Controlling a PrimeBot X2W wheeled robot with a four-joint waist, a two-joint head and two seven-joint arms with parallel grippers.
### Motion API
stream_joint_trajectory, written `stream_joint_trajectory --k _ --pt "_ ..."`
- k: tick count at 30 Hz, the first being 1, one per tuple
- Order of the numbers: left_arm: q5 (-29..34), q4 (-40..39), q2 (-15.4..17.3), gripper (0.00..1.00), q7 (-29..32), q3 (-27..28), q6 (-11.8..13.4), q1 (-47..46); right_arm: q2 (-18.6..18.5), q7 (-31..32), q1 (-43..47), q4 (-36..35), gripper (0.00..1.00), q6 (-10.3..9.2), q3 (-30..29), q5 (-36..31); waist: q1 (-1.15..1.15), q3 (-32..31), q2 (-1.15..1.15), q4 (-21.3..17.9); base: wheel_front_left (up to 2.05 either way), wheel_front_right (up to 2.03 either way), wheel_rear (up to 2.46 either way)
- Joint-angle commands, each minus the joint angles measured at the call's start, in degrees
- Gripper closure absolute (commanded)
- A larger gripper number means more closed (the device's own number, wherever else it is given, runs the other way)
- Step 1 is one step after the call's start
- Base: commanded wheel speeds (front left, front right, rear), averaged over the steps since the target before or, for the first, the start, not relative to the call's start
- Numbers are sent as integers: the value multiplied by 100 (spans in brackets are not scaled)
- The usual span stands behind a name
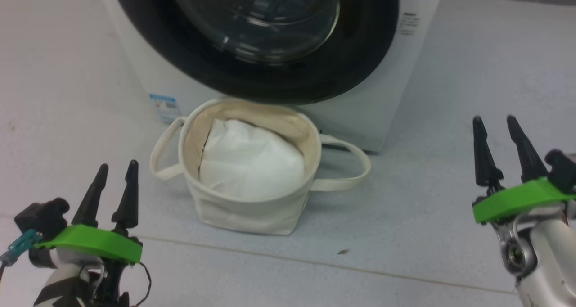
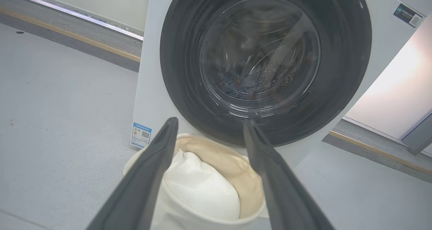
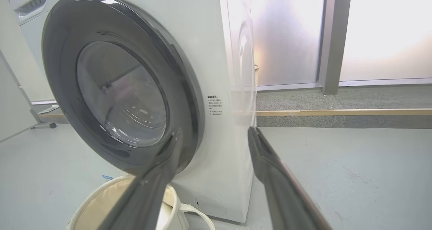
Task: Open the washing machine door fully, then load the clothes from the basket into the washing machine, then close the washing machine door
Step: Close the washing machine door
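Head view: we hold our left gripper (image 1: 119, 164) and right gripper (image 1: 493, 118) low at either side, fingers spread wide and empty. Between them the basket (image 1: 243, 217) stands just before the washing machine (image 1: 360, 113), white padding (image 1: 247, 158) inside it; the washing machine door (image 1: 180, 41) sits shut.
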Motion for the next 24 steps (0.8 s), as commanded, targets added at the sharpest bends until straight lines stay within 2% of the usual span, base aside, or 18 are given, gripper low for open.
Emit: stream_joint_trajectory --k 1,8,24 --pt "-39 -213 279 0 -34 194 -34 -138 -7 -27 89 -229 0 -1 8 -69 2 -244 0 -221 0 0 0" --pt "-17 -295 284 0 -34 248 -34 179 104 -27 593 -388 0 -1 -181 -115 2 -519 0 -305 0 0 0" --pt "194 -527 185 0 -34 282 -34 353 267 -27 977 -563 0 -1 -293 -166 2 -633 0 -212 0 0 0"
